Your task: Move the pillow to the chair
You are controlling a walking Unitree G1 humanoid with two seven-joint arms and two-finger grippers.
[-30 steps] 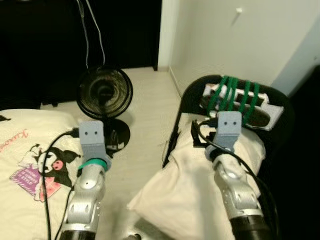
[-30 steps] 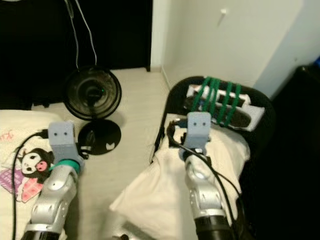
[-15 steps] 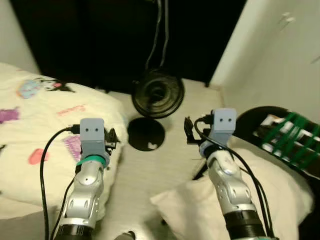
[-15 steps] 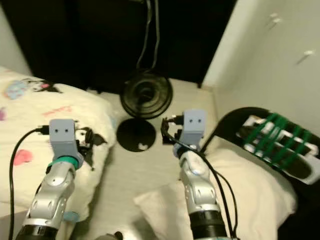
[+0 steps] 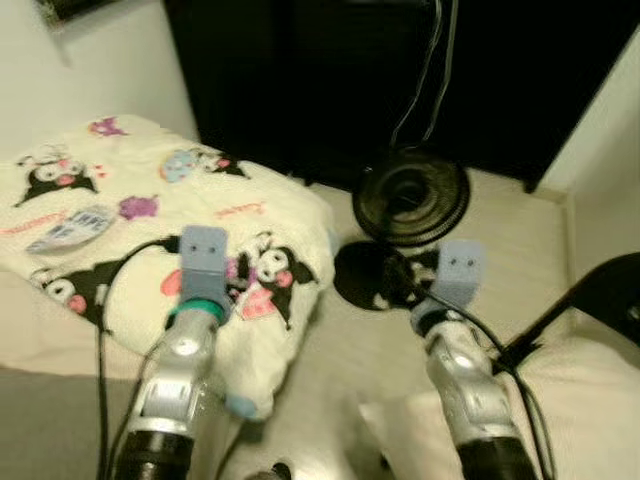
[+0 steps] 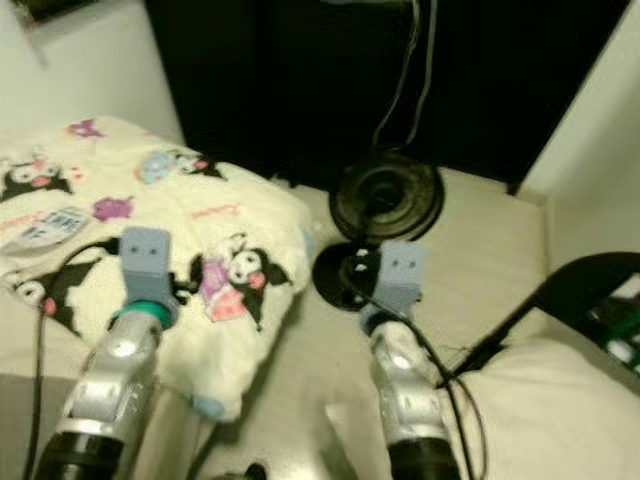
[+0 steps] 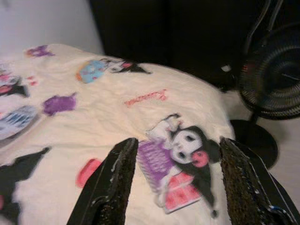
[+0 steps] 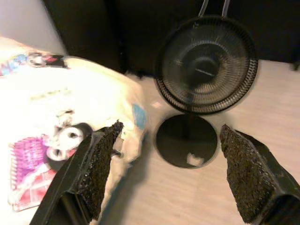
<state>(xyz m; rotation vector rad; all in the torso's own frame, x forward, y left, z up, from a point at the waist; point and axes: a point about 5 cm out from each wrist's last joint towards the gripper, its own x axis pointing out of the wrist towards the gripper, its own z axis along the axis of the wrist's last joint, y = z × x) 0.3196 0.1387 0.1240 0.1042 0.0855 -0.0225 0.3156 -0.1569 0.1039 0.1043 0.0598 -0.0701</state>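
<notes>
Left eye view, my listing: cream pillow (image 5: 590,400) lying on the black chair (image 5: 600,295) at lower right. Left end effector (image 7: 176,183) hovering spread over the cartoon-print bed (image 5: 130,230); right end effector (image 8: 168,176) spread above the floor fan (image 8: 206,65).

Both forearms are silver, jointed metal shells ending in dark cuffs near the camera. Each wrist carries a pale blue-grey box with two small dark dots on its face. The left arm (image 5: 180,370) wears a green ring just below that box; the right arm (image 5: 465,385) seems to lack one, though blur obscures it. Black cables loop beside each forearm. The fingers (image 7: 117,187) are black and rough-textured.
</notes>
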